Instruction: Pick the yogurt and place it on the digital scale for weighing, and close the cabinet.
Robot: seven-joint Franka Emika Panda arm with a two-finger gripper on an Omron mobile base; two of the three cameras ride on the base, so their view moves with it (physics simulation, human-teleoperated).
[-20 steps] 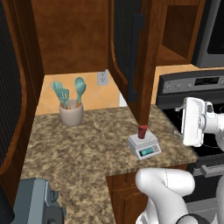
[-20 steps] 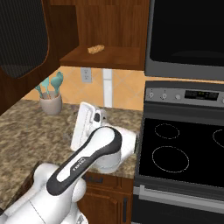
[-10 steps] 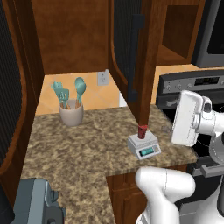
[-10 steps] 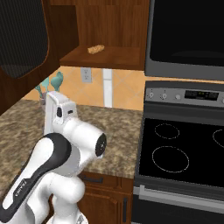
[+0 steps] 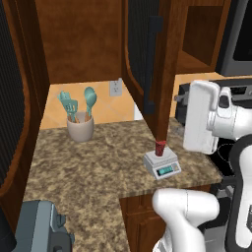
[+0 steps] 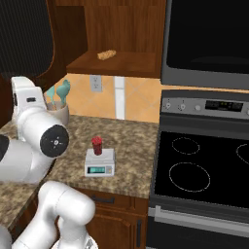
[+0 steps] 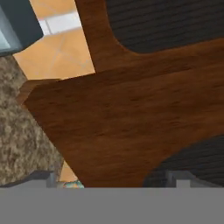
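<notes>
The yogurt (image 5: 160,148) was seen standing on the digital scale (image 5: 162,164), right beneath the cabinet (image 5: 158,69) door's open edge. The gripper (image 7: 111,177) was held close to the door face, jaws spread wide and empty. A low or careless shove risked the cup being clipped and toppled off the platform.

Speckled granite counter (image 5: 98,162), digital scale (image 5: 161,164), beige utensil crock (image 5: 80,129), grey-blue appliance (image 5: 39,231)

Glossy white rounded arm (image 5: 206,123) links, dark grey joint caps, small dark tool (image 7: 109,179) tips.
</notes>
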